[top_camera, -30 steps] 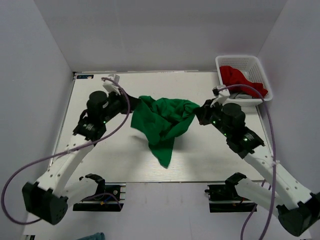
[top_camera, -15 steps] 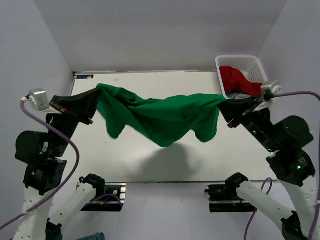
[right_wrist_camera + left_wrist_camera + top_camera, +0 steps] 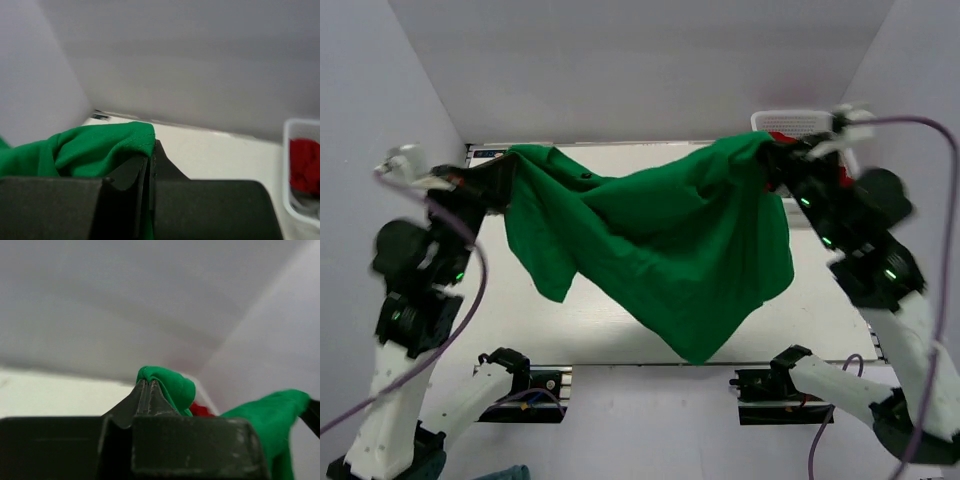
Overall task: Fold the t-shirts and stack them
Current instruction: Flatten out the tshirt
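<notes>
The bright green t-shirt (image 3: 660, 240) hangs spread in the air between both grippers, its lower part drooping toward the near edge. My left gripper (image 3: 508, 172) is shut on its left top edge; the pinched green fold (image 3: 165, 385) shows at the fingertips in the left wrist view. My right gripper (image 3: 775, 158) is shut on its right top edge; the green hem (image 3: 100, 147) lies over the fingers in the right wrist view. The red t-shirt (image 3: 304, 165) lies in the white basket (image 3: 290, 200); in the top view it is mostly hidden behind the right arm.
The white table (image 3: 520, 320) lies under the hanging shirt. The basket's rim (image 3: 790, 118) shows at the back right corner. Grey walls close in on the left, right and back.
Both grippers have lifted and drawn apart with the green shirt. It went from a bunched shape hanging lower between them to a wide sheet hanging in the air.
</notes>
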`<action>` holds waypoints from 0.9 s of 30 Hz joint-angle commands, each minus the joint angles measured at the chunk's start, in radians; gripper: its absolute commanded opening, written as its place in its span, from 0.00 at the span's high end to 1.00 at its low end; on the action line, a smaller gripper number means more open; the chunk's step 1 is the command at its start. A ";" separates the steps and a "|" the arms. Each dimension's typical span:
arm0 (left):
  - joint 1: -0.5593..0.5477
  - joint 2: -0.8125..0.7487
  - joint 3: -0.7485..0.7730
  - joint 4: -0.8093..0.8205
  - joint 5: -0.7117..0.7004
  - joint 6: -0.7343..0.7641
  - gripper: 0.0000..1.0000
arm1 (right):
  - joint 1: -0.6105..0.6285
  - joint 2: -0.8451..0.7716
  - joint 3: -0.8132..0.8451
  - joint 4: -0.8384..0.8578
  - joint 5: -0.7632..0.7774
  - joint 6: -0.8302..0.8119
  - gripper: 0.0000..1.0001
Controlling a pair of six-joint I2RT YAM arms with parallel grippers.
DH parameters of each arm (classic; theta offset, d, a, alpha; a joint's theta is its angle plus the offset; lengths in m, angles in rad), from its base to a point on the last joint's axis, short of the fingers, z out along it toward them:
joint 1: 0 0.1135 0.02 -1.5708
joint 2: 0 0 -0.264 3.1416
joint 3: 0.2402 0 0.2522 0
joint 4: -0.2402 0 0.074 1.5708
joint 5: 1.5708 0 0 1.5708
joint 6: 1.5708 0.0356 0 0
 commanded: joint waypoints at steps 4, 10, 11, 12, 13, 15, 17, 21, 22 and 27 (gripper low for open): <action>0.005 0.308 -0.173 -0.204 -0.408 -0.137 1.00 | -0.039 0.379 -0.017 0.077 0.208 -0.045 1.00; 0.067 0.759 -0.181 -0.311 -0.527 -0.249 0.07 | -0.112 0.870 0.211 0.060 0.091 -0.030 0.90; 0.080 0.828 -0.074 -0.371 -0.527 -0.268 0.00 | -0.122 1.024 0.267 0.016 0.065 -0.035 0.60; 0.080 0.888 -0.019 -0.429 -0.548 -0.282 0.00 | -0.119 1.067 0.390 -0.109 0.062 -0.038 0.19; 0.090 0.970 0.062 -0.515 -0.559 -0.307 0.00 | -0.119 1.122 0.473 -0.136 0.071 -0.032 0.10; 0.091 0.990 0.083 -0.531 -0.559 -0.308 0.00 | -0.116 1.141 0.510 -0.184 0.069 -0.035 0.10; 0.091 0.950 0.051 -0.453 -0.506 -0.256 0.00 | -0.113 1.084 0.404 -0.149 0.042 -0.027 0.10; 0.091 0.844 -0.076 -0.278 -0.393 -0.171 0.00 | -0.111 0.876 0.120 -0.023 -0.007 0.039 0.10; 0.091 0.833 -0.108 -0.258 -0.377 -0.171 0.00 | -0.114 0.851 0.030 0.001 -0.020 0.051 0.10; 0.069 0.848 -0.142 -0.111 -0.197 -0.066 0.00 | -0.117 0.667 -0.338 0.060 -0.085 0.218 0.10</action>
